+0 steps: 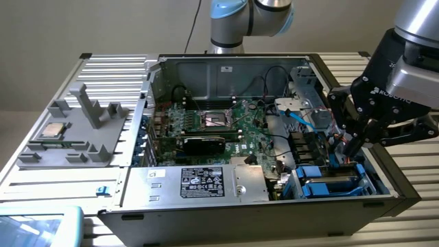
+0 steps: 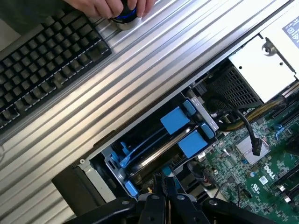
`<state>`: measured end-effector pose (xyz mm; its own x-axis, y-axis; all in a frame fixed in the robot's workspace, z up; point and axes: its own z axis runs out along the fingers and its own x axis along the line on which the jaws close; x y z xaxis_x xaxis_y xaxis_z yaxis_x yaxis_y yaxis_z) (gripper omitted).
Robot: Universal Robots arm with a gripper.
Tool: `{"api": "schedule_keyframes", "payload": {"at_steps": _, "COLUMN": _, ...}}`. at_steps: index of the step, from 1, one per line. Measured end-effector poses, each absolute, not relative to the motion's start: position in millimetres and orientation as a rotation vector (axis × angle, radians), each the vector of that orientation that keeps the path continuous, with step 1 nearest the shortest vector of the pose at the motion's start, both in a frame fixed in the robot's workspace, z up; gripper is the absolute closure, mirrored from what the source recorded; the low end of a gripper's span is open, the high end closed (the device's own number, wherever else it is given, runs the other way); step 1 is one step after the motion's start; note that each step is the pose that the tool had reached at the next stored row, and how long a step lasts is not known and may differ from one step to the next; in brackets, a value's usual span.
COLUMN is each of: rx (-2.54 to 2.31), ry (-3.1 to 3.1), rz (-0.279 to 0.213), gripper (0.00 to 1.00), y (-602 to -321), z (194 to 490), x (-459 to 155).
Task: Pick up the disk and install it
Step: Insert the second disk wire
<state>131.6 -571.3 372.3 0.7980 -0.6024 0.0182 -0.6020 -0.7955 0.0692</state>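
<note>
The pincer [image 2: 164, 186] hovers clenched and empty just above the disk [image 2: 166, 140], which sits in the computer case's [image 1: 205, 226] bay, looking stiff, fairly heavy, and best gripped by its blue plastic frame.

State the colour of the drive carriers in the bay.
Bright blue carriers, clearest in the wrist view.
</note>
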Motion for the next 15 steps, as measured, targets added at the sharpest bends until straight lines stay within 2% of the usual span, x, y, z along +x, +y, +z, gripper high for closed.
{"api": "schedule_keyframes", "payload": {"at_steps": 15, "rx": 3.022, "ry": -0.572, "rz": 0.005, "gripper": 0.89, "y": -571.3, "z": 372.1, "x": 131.6}}
